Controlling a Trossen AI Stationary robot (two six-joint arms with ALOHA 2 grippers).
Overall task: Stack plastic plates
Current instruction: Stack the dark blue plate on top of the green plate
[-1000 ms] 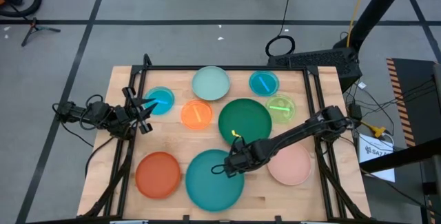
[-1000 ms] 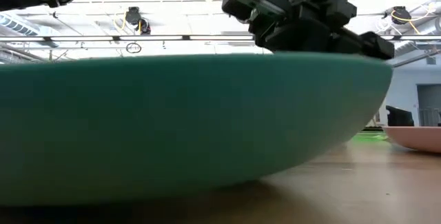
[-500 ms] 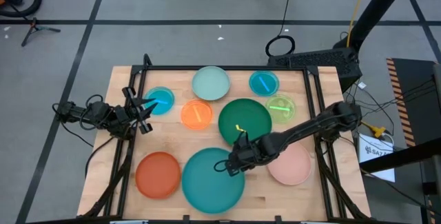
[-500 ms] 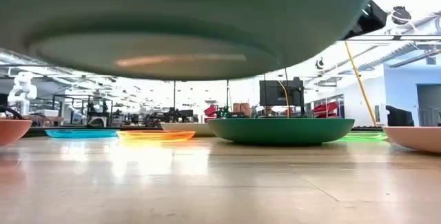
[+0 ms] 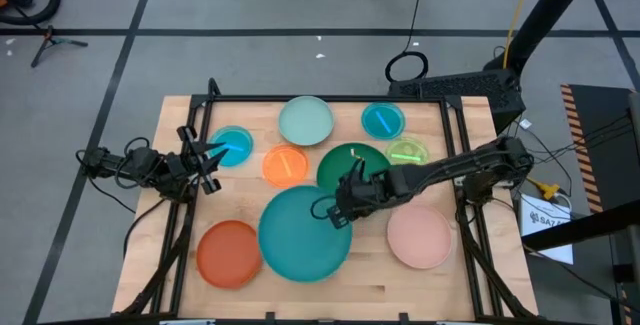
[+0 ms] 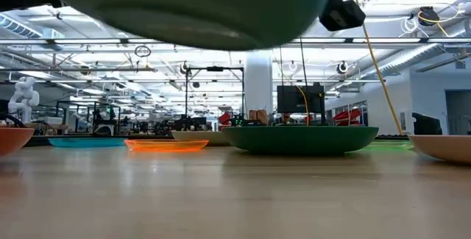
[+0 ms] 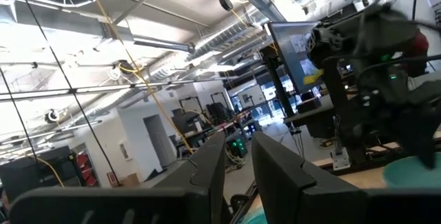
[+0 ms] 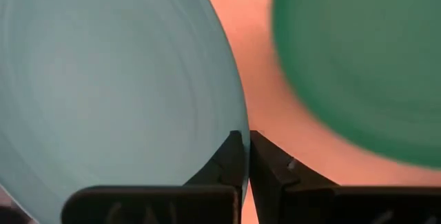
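1. Above the table (image 5: pixel 180 110), the right gripper (image 5: pixel 335 208) is clamped on the teal plate's (image 5: pixel 303 233) rim, holding it airborne, overlapping the dark green plate (image 5: pixel 352 163).
2. At the table's left edge, the left gripper (image 5: pixel 208 153) hovers, fingers nearly together, empty.

The worktop (image 5: pixel 460 285) is pale wood with visible grain, faintly glossy. The teal plate (image 5: pixel 300 235) looks like smooth, matt plastic. The blue plate (image 5: pixel 382 120) is translucent, shiny plastic. Frame rails (image 5: pixel 330 99) are black metal.
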